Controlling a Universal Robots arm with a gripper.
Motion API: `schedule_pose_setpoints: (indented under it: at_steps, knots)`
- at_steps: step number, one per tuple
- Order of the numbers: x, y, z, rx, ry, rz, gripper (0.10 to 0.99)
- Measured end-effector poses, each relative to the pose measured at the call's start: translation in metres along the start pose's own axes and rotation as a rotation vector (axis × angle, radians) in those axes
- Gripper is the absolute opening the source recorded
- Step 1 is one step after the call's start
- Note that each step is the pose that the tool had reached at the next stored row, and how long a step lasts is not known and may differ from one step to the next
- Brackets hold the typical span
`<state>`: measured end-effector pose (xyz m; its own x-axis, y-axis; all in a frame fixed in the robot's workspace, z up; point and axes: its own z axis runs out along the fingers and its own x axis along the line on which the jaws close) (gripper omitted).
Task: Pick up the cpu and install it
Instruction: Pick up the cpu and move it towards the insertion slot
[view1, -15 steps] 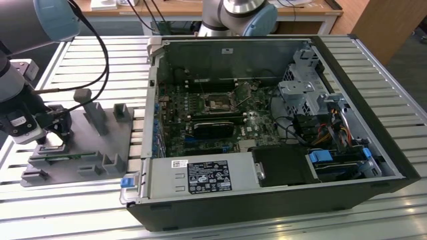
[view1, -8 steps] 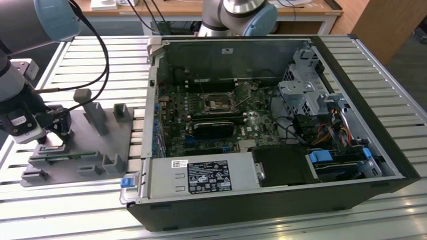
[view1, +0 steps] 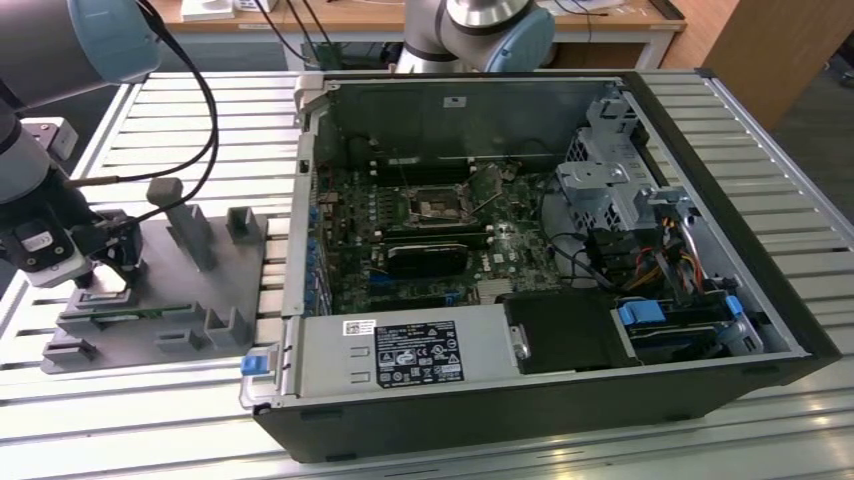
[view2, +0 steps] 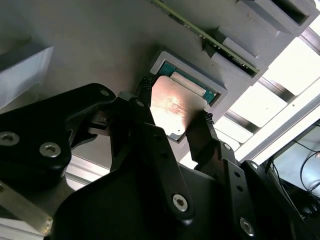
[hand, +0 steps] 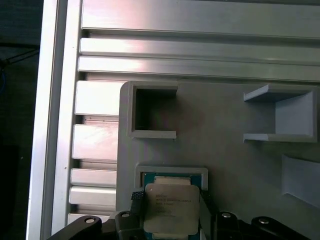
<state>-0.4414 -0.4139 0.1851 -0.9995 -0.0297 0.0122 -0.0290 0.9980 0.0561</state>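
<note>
Case label (view1: 414, 353) — print unreadable

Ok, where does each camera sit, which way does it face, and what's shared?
Exterior view: high off the arm, looking down on the computer case and grey tray; the gripper shows at the exterior view's left.
First wrist view: on the wrist, facing down at the cpu between the fingers.
Second wrist view: on the wrist, slanting past the fingers to the cpu.
Both wrist views share the gripped cpu.

Silvery square cpu (hand: 171, 207), flat, held by end effector (hand: 170, 202), over tray pocket (hand: 171, 171)
</note>
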Motion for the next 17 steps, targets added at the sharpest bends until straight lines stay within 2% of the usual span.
schedule_pose_setpoints:
  at_steps: [4,5,16,17]
  knots:
    - [0.0000,0.0001,-0.0016,0.000,-0.0002,0.000,0.537]
    - [0.0000,0.0001,-0.0020,0.000,-0.0001,0.000,0.600]
    - [0.0010,0.0000,-0.0005,0.000,0.0003,0.000,0.592]
    - [0.0010,0.0000,-0.0005,0.000,0.0002,0.000,0.529]
